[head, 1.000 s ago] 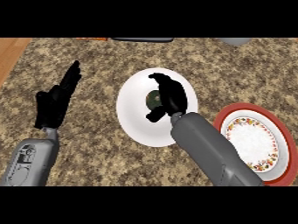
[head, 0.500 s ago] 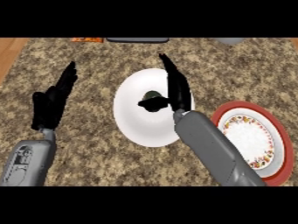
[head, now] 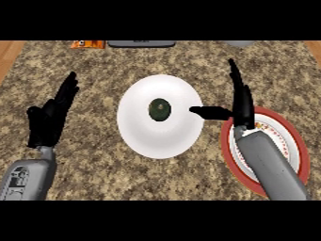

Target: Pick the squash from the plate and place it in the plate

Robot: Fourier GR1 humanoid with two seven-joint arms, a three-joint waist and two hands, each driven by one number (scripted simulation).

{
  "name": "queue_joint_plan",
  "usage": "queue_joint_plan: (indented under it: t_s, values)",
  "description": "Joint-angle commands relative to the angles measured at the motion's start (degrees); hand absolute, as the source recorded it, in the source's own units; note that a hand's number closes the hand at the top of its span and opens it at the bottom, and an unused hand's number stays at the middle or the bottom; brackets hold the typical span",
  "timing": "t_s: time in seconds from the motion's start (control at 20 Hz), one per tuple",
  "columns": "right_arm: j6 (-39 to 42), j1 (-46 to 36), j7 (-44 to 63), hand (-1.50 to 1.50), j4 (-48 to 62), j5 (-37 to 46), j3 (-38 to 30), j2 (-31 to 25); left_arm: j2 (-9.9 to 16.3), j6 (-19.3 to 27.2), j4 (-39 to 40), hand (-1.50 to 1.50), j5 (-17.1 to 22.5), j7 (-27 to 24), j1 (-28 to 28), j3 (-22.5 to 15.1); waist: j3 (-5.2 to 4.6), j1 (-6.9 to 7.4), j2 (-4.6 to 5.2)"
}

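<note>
Two plates sit on the speckled stone counter [head: 107,174]. Taking the white plate [head: 138,129] as the landmark: the squash [head: 159,108], a small dark green round thing, lies on it a little above its middle, with no hand touching it. Just to the right of the white plate, with its rim close beside it, is a plate with a red rim [head: 295,141] and a patterned inner band.

The right hand [head: 241,101] stands between the two plates, over the upper left edge of the red-rimmed one. Its fingers are straight and point away from the robot, and its thumb sticks out sideways to just over the white plate's right edge. It is released and grasps nothing. The grey right forearm [head: 270,164] crosses the red-rimmed plate.

Well to the left of the white plate, the left hand [head: 50,117] rests with fingers up and relaxed, holding nothing.
</note>
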Motion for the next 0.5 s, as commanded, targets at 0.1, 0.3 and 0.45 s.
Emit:
queue_joint_plan:
  t_s: [0.1, 0.3, 0.45]
  values:
    - [9.7, 10.7, -3.7, -1.50, -8.7, -5.1, -5.4, -8.6, 0.5, -0.3, 2.1, 0.00, -0.5, -2.3, 0.6, 0.8, -0.03, -0.18, 0.05]
    - [16.0, 13.0, -9.8, -1.50, -6.4, -7.4, -10.3, -13.1, -2.2, 1.9, 2.2, 0.00, -1.8, -2.8, 0.0, -0.5, -0.01, -0.04, 0.18]
    - [17.3, 16.2, -7.6, -1.50, -10.2, -6.1, -11.5, -11.7, -0.8, 0.2, 0.6, 0.00, -1.2, 1.7, -1.6, 0.3, -0.02, 0.11, 0.09]
